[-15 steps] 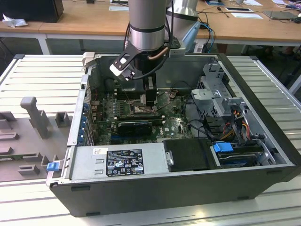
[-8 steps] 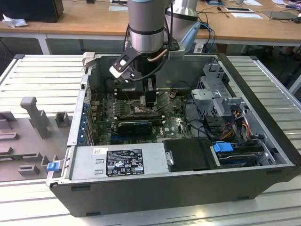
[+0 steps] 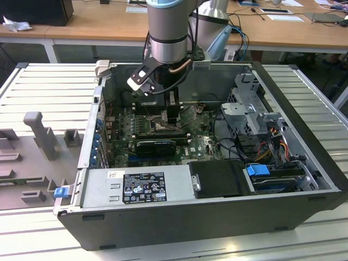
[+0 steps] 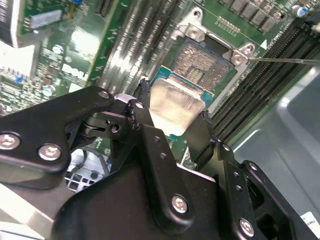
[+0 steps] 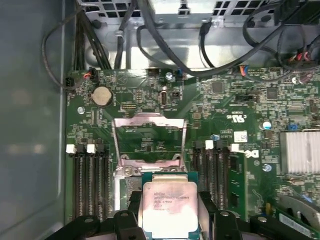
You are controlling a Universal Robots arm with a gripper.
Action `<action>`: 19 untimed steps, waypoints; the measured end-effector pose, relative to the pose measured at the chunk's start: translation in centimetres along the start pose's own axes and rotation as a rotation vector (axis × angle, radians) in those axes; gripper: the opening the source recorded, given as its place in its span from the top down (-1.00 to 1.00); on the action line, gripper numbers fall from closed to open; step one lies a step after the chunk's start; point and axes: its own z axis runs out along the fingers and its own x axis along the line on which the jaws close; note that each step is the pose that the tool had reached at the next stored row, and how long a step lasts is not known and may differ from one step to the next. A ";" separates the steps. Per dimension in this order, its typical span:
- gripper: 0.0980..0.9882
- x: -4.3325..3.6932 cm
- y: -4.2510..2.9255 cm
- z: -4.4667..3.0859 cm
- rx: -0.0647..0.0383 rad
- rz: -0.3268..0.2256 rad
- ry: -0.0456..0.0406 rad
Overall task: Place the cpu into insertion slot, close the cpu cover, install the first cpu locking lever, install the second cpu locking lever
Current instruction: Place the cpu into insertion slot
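Your arm (image 3: 167,32) reaches down into the open computer case (image 3: 217,217), its black fingers (image 4: 145,125) clamped on two opposite edges of the cpu (image 4: 176,102). In both wrist views the chip (image 5: 167,205) is held over the near side of the insertion slot (image 4: 205,62), not seated in it. The cpu cover (image 5: 150,120) stands flipped open on the slot's far side, over the green motherboard (image 5: 225,110).

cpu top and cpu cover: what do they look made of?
cpu: metal top, satin pale silver, with soft blurred glare; a greenish board edge shows around it. cpu cover: thin sheet metal, probably stamped steel, bare silver-grey, catching light along its frame around the cut-out centre.
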 end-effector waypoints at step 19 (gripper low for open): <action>0.04 1.17 -1.80 3.62 0.000 -0.008 0.0042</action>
